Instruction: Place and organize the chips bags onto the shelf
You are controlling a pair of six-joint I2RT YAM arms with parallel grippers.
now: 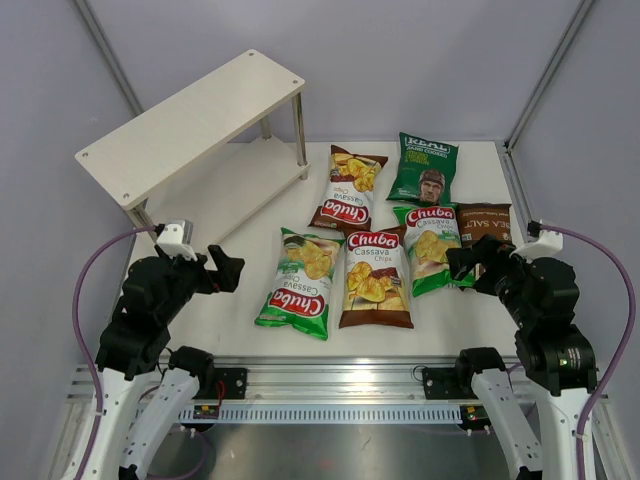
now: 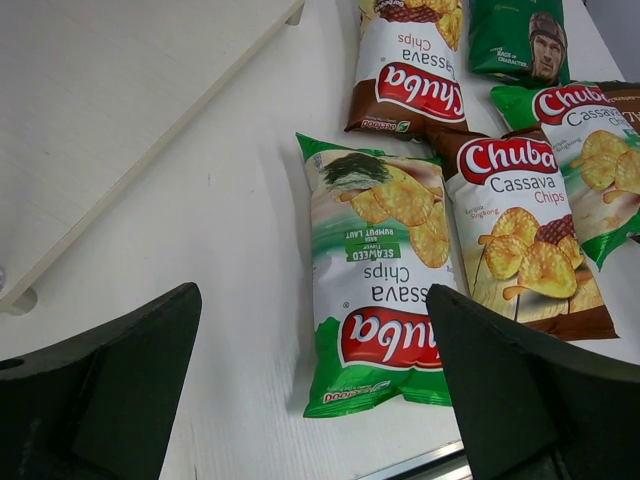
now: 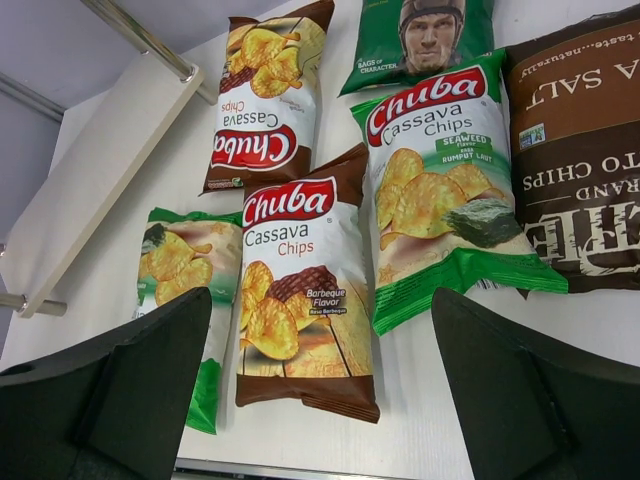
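Observation:
Six chips bags lie flat on the white table. A green-white Chuba bag (image 1: pixel 299 283) is at the front left, a brown Chuba bag (image 1: pixel 377 278) beside it, another brown Chuba bag (image 1: pixel 349 188) behind, a second green-white Chuba bag (image 1: pixel 430 245), a dark green bag with a man's face (image 1: pixel 423 168) and a dark brown Kettle bag (image 1: pixel 487 224) at the right. The cream two-tier shelf (image 1: pixel 190 125) stands at the back left with nothing on it. My left gripper (image 1: pixel 226 270) is open above the table left of the bags. My right gripper (image 1: pixel 466 265) is open over the right bags.
The shelf's lower board (image 2: pixel 110 110) lies close to the left gripper. A metal rail (image 1: pixel 330 380) runs along the table's near edge. Grey walls enclose the table on the left, back and right.

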